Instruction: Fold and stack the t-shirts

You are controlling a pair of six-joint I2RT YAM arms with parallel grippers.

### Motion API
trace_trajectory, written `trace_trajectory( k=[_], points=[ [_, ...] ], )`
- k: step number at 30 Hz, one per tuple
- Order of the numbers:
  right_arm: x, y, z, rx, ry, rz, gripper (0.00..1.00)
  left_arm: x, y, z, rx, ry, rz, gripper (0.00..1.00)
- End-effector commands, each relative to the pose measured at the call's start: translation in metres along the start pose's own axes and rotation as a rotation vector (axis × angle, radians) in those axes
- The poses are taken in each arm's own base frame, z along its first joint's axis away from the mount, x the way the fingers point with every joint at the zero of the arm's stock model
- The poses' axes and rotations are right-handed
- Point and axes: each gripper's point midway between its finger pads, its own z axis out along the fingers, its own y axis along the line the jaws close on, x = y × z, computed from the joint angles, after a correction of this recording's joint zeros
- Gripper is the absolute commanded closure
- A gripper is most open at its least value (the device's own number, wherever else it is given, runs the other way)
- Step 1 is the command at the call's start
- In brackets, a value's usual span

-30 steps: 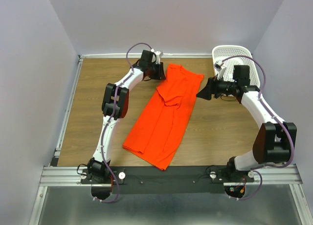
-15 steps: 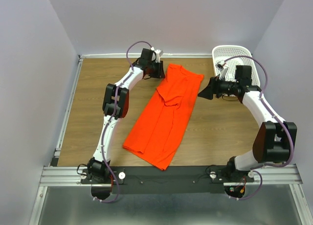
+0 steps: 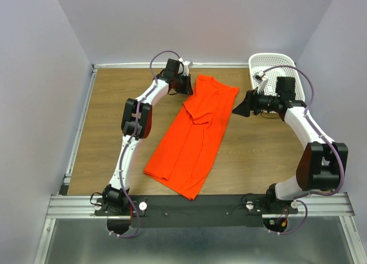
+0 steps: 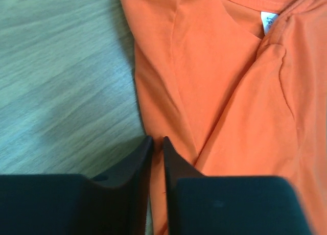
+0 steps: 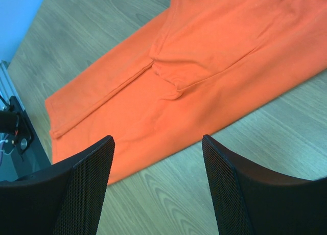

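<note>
Orange t-shirt (image 3: 192, 140), long narrow folded strip

The orange t-shirt (image 3: 194, 135) lies flat, folded lengthwise into a long strip with its sleeves tucked in. It runs diagonally: the collar end, showing a small white label (image 4: 268, 18), sits left of the basket (image 3: 272, 65), the hem end well apart from it.

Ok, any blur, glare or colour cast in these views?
Top external: even light, no glare, t-shirt sharp. Left wrist: left pincer slightly soft up close, table tinted green. Right wrist: right pincer crisp, no glare.
</note>
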Motion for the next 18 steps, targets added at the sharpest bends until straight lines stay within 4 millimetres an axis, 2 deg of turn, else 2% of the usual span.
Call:
trace_trajectory(
  k=[1,5,9,12,18],
  points=[
    [0.008,-0.002,0.000,-0.026,0.009,0.037,0.23,0.022,-0.008,0.007,0.072,0.064,-0.042,0.85],
    [0.008,-0.003,-0.001,-0.024,0.008,0.042,0.23,0.013,-0.014,0.003,0.120,0.039,-0.063,1.00],
    [0.007,-0.003,-0.002,-0.025,0.006,0.043,0.23,-0.001,-0.011,-0.007,0.114,0.003,-0.070,1.00],
    [0.007,-0.003,-0.002,-0.028,0.005,0.045,0.23,-0.009,0.006,-0.014,0.049,-0.024,-0.087,1.00],
    [0.006,-0.003,-0.004,-0.028,0.001,0.043,0.23,-0.016,0.057,-0.037,-0.089,-0.058,-0.164,1.00]
  ],
)
